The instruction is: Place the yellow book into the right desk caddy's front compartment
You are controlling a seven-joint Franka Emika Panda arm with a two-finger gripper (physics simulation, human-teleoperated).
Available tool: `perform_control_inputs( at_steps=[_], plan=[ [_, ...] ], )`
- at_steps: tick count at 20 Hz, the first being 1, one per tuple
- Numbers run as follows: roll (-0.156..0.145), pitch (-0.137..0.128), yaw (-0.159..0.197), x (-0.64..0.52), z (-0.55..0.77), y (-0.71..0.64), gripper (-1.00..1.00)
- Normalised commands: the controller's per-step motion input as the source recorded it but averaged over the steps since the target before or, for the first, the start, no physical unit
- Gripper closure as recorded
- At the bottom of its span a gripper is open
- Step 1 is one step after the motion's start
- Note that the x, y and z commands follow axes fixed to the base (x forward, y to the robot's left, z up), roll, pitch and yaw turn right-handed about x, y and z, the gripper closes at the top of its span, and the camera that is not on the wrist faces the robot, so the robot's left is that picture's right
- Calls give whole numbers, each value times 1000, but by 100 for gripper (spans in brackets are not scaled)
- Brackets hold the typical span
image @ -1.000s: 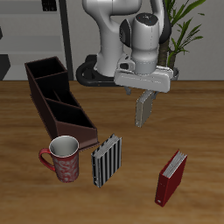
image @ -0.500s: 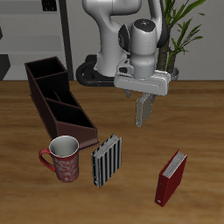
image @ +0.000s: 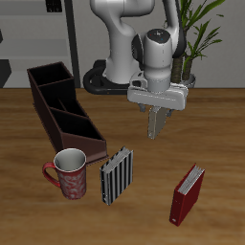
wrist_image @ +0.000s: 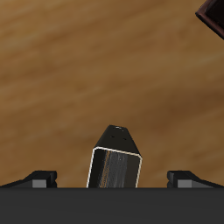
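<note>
The end effector (image: 154,126) lowers with open fingers around the yellow book (wrist_image: 116,157) on the table.

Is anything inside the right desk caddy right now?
Nothing shows inside the right desk caddy: all four sections, including the front compartment, look empty. Their walls hide part of each floor. The yellow book is between the gripper's open fingers.
</note>
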Motion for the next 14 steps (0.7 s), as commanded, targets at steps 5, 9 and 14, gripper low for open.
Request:
perform_control_inputs(
  at_steps=[5, 9, 14],
  plan=[
    [17, 47, -42, 82, -149, -23, -100],
    [36, 62, -18, 140, -159, -13, 100],
    [-16, -27, 2, 4, 157, -158, 100]
  ],
)
